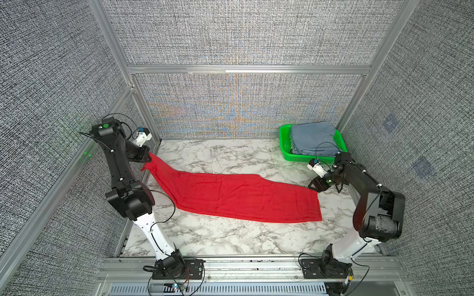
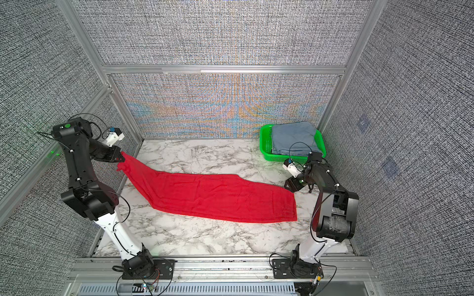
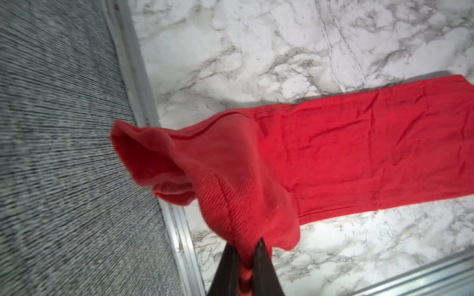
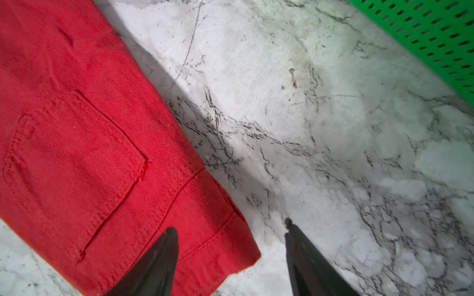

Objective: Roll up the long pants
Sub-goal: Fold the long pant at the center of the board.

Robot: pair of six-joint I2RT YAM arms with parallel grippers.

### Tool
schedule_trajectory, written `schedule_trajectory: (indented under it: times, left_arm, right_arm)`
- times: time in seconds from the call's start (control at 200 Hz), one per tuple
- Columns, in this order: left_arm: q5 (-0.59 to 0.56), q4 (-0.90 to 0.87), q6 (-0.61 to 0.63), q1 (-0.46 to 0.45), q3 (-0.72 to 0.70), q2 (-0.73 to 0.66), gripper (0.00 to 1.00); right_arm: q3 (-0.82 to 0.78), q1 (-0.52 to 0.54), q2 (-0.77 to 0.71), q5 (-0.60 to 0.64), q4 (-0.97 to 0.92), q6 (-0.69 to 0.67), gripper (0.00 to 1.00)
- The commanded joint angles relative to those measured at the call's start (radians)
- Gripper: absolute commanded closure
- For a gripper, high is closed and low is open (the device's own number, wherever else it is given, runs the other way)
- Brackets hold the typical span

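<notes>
1. Left gripper (image 3: 245, 243) clamps leg end of long pants (image 1: 238, 197), raised at far left; rest lies flat across table (image 1: 230, 159).
2. Right gripper (image 4: 230, 225), jaws apart & empty, straddles waistband corner, right.
3. Best bet: pull taut w/ edges squared.

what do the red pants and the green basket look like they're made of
The long pants: looks like woven cotton twill, matte; fine diagonal ribs and stitched pocket seams show. The green basket: probably moulded plastic, smooth and slightly shiny, its wall pierced with rows of small slots.
</notes>
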Motion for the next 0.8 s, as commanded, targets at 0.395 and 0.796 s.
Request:
schedule_trajectory:
  times: [0.395, 0.796]
  left_arm:
    - [0.148, 0.072, 0.027, -0.104, -0.138, 0.001, 0.98]
    - [-0.022, 0.155, 0.047, -0.021, -0.367, -0.087, 0.98]
  right_arm:
    - [-0.006, 0.032, 0.004, 0.015, 0.009, 0.025, 0.31]
    - [-0.054, 0.027, 0.003, 0.034, -0.08, -0.056, 0.31]
